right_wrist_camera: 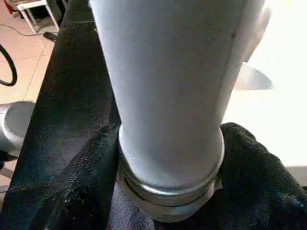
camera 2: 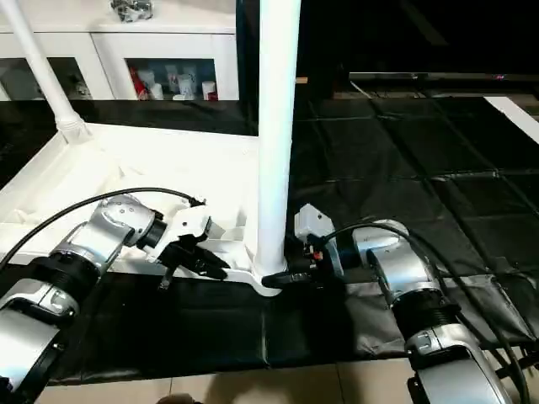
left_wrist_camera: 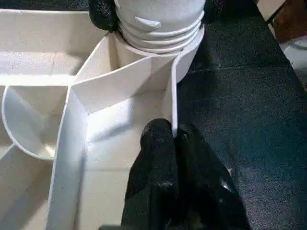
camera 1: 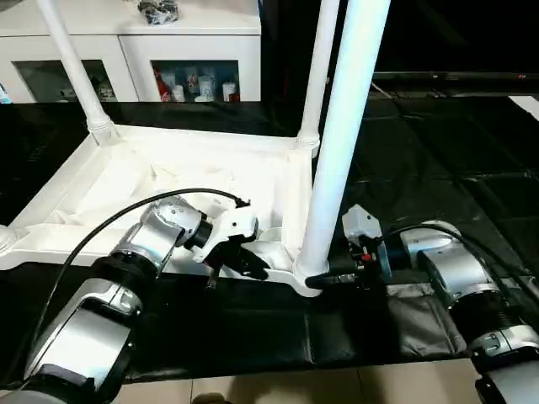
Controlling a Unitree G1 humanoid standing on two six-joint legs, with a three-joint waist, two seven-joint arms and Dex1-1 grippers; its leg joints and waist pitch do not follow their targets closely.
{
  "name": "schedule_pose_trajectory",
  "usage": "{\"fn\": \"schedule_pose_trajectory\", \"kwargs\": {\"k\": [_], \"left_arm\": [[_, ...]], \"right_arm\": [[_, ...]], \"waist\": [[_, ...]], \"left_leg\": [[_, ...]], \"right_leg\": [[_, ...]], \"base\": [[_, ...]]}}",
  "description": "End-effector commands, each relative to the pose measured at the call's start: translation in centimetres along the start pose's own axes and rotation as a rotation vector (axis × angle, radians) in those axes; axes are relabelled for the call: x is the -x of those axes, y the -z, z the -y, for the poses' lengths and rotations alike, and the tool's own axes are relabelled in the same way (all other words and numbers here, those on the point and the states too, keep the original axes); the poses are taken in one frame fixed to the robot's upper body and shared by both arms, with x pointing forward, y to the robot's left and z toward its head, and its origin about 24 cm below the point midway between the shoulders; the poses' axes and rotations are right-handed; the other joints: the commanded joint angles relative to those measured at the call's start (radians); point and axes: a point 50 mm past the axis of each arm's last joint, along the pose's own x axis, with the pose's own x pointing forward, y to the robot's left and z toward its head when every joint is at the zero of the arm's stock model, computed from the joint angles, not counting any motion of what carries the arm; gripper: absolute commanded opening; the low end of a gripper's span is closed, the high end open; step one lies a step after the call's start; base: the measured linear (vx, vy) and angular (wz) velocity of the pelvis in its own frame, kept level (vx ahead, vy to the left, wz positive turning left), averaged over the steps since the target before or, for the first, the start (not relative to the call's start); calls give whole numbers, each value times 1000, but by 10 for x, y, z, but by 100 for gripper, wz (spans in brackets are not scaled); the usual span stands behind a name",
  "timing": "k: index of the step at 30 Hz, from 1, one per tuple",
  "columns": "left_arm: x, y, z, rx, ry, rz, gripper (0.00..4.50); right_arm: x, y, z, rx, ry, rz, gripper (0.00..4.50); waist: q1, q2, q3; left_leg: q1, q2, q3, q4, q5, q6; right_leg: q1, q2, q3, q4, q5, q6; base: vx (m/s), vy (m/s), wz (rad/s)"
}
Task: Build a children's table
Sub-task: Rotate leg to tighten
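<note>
White plastic tabletop (camera 1: 168,181) lies upside down on black-covered table, ribbed underside facing up, raised rim all round, rounded lobes at corners. Three white tapered round legs stand upright from its corners: nearest leg (camera 1: 341,143) in the near corner lobe, its threaded base visible at the socket; second leg (camera 1: 318,71) at the corner behind it; third leg (camera 1: 74,71) at the far corner across the top, leaning slightly. Inner ribs meet at the near socket (left_wrist_camera: 158,43).
</note>
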Motion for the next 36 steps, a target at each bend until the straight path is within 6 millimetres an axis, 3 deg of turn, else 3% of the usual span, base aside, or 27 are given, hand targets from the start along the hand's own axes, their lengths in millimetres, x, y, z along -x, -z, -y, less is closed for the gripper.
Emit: {"fn": "schedule_pose_trajectory", "kwargs": {"k": [1,10,11,13,17,20,23,24,25,27,30,36], "left_arm": [[0,-13,-3,-57,34,0,0],[-10,-20,-14,33,-102,81,0],[-15,-24,-17,57,-147,107,0],[-23,-30,-22,90,-215,137,0],[-42,-46,-34,191,-409,204,0],[-57,-61,-38,242,-503,251,0],[-64,-68,-36,218,-504,255,0],[-64,-67,-35,210,-502,251,0],[-62,-65,-35,198,-500,238,0],[-59,-62,-34,181,-495,224,0],[-51,-53,-33,160,-485,203,0],[-33,-34,-27,91,-419,162,0]], "right_arm": [[-1,-6,2,12,-5,13,280],[-16,-10,3,-66,103,159,272],[-23,-11,4,-79,144,179,272],[-33,-13,6,-109,215,205,272],[-56,-17,13,-210,409,264,271],[-72,-21,16,-224,516,265,271],[-79,-26,12,-150,487,265,271],[-79,-26,11,-145,485,268,325],[-78,-25,11,-156,491,277,339],[-76,-23,11,-162,500,275,339],[-67,-17,11,-142,517,256,377],[-34,-10,15,-53,502,237,438]], "waist": [[-5,-4,-74],[-8,0,-74],[-11,-4,-73],[-15,1,-72],[-34,-6,-75],[-46,-10,-76],[-45,-12,-76],[-46,-14,-75],[-46,-15,-75],[-46,-14,-73],[-48,-10,-73],[-51,-1,-73]], "left_leg": [[1,40,-9,-61,-91,81],[4,41,-11,-63,-107,63],[3,39,-10,-63,-108,56],[5,40,-12,-65,-117,47],[2,36,-14,-65,-85,30],[-4,29,-10,-61,-55,52],[-4,26,-8,-58,-37,86],[-5,25,-8,-58,-33,101],[-5,26,-8,-59,-33,106],[-5,28,-9,-59,-38,112],[-3,30,-11,-61,-49,108],[-3,33,-11,-61,-70,109]], "right_leg": [[67,-79,75,-68,-162,-160],[68,-79,73,-72,-187,-156],[69,-79,73,-74,-202,-149],[67,-81,73,-79,-230,-141],[70,-81,74,-74,-193,-147],[75,-79,72,-74,-159,-155],[75,-79,72,-75,-145,-156],[75,-77,72,-75,-139,-155],[75,-77,72,-75,-139,-154],[75,-78,72,-75,-152,-151],[74,-78,72,-77,-163,-149],[74,-78,73,-74,-133,-166]], "base": [[0,0,0],[0,0,0],[0,0,0],[0,0,0],[0,0,0],[0,0,0],[0,0,0],[0,0,0],[0,0,0],[0,0,0],[0,0,0],[0,0,0]]}}
